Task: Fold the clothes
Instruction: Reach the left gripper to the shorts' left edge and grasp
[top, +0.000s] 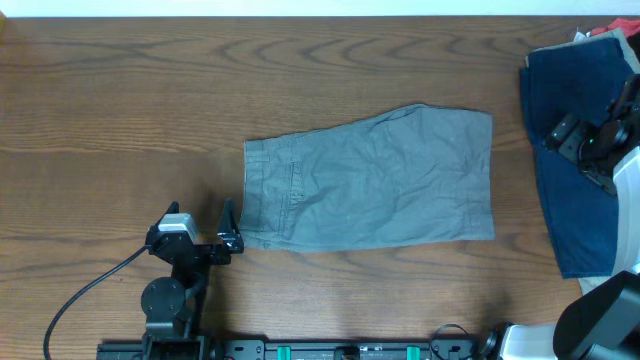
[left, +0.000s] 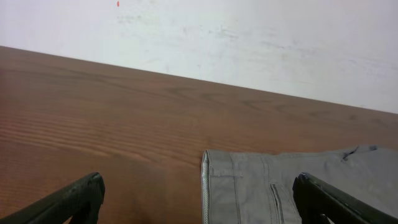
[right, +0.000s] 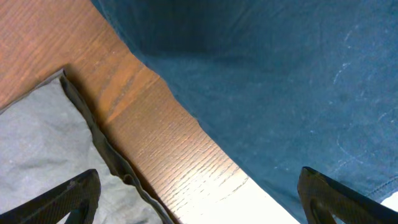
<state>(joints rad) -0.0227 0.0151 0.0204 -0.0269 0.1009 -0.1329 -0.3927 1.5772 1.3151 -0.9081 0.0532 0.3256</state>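
Observation:
The grey-khaki shorts (top: 375, 180) lie flat and folded in half at the table's middle, waistband to the left with a stitched back pocket. My left gripper (top: 226, 228) is open and empty at the shorts' lower-left waistband corner; in the left wrist view the waistband edge (left: 206, 186) lies between its open fingers (left: 198, 202). A dark navy garment (top: 575, 165) lies at the right edge. My right gripper (top: 600, 150) hovers over it, open and empty; its wrist view shows its fingers (right: 199, 199) spanning the strip of bare table between the grey shorts (right: 37, 155) and the navy cloth (right: 280, 74).
The wooden table (top: 120, 120) runs to a white wall at the back. A red and pale cloth scrap (top: 598, 33) peeks out at the far right corner. A black cable (top: 80, 295) trails from the left arm's wrist.

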